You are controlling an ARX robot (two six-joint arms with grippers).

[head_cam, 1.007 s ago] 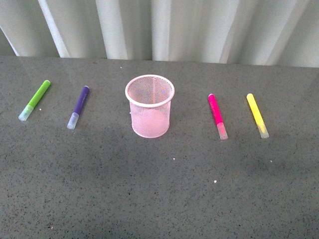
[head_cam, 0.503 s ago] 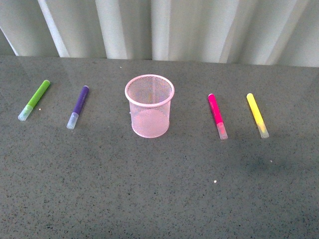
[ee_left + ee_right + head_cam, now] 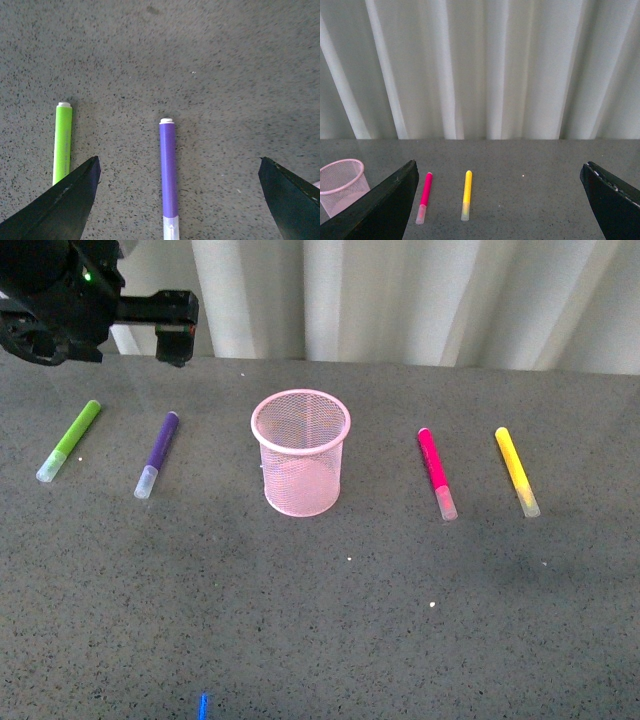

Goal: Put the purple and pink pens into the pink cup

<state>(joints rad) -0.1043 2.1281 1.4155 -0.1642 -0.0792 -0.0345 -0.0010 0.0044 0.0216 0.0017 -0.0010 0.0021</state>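
Purple pen (image 3: pixel 169 175) lies flat on the speckled grey table (image 3: pixel 320 620), left of the pink mesh cup (image 3: pixel 300 478); the pink pen (image 3: pixel 436 474) lies to the cup's right. Your left gripper (image 3: pixel 178 162) frames the purple one, jaws wide apart; the right gripper (image 3: pixel 499 167) gapes too. Smooth round barrels may roll, and if you drift sideways you could catch the green pen (image 3: pixel 62 142).

Pink mesh cup (image 3: pixel 300 455), purple pen (image 3: pixel 160 448), magenta pen (image 3: pixel 434 468), speckled grey table (image 3: pixel 350 620).

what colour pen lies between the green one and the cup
A purple pen, clearest in the left wrist view.
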